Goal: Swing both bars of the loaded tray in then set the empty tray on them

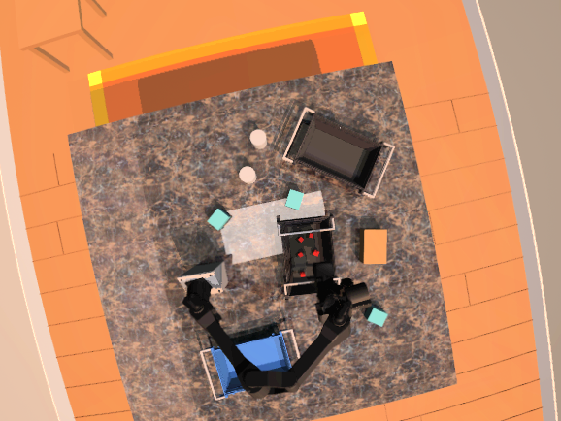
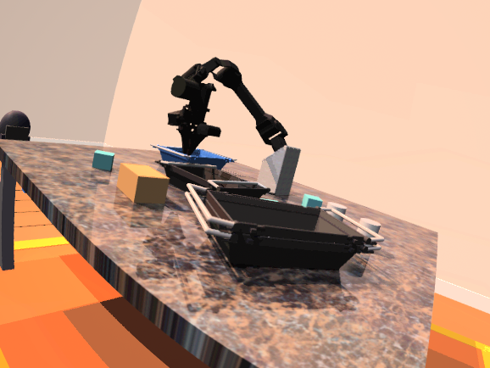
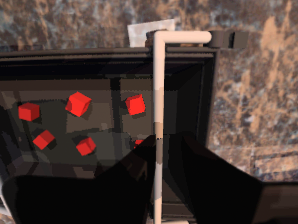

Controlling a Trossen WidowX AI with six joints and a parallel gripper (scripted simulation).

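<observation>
The loaded black tray (image 1: pixel 287 257) (image 2: pixel 182 175) holds several small red blocks (image 1: pixel 315 253) (image 3: pixel 78 104). Its far bar (image 1: pixel 310 231) (image 2: pixel 239 182) lies in across the top. Its near bar (image 1: pixel 285 289) (image 3: pixel 159 90) also reaches inward over the near end. My gripper (image 2: pixel 189 153) (image 3: pixel 168 141) is slightly open at that bar, which passes between the fingertips, closer to the left one; in the top view the tips are hidden. An empty blue tray (image 1: pixel 262 351) (image 2: pixel 212 158) stands close to the arm, bars out. Another empty black tray (image 1: pixel 332 123) (image 2: pixel 292 250) stands at the far side, bars out, with doubled rims and bars.
An orange box (image 1: pixel 375 246) (image 2: pixel 150 186) stands beside the loaded tray. Three teal blocks, one near the gripper (image 1: pixel 378 316), and two white cylinders, one at the back (image 1: pixel 258 139), are spread about. A grey block (image 1: pixel 214 276) (image 2: pixel 286 174) is at the arm's base.
</observation>
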